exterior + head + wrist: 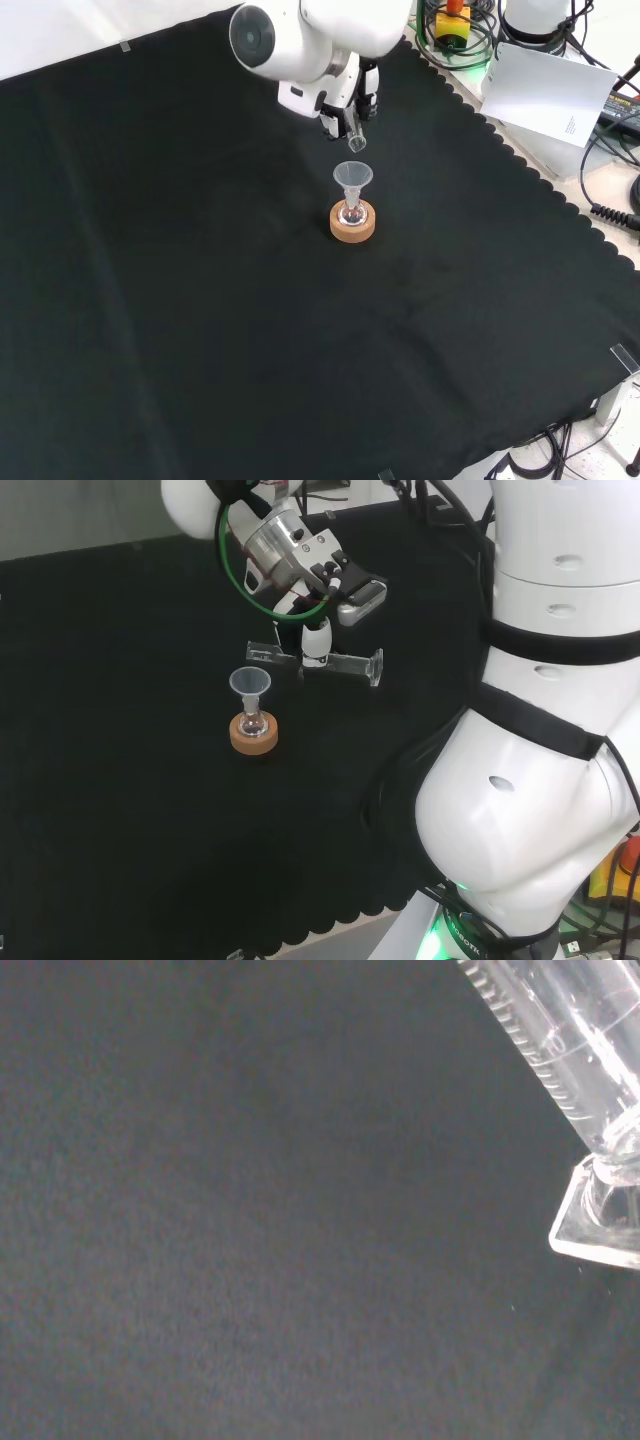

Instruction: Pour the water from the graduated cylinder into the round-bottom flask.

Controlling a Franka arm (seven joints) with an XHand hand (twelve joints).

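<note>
We see the black and white hand (316,640) grasping a clear graduated cylinder (340,664) – held sideways above the cloth, near the funnel-topped glass round-bottom flask (252,720) on its cork ring (253,736).

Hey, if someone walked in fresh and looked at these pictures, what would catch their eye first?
Probably the hand, curled round a clear graduated cylinder held level above the black cloth in the head view. Just below it to the left, a small round-bottom flask sits on a cork ring with a clear funnel in its neck.
</note>
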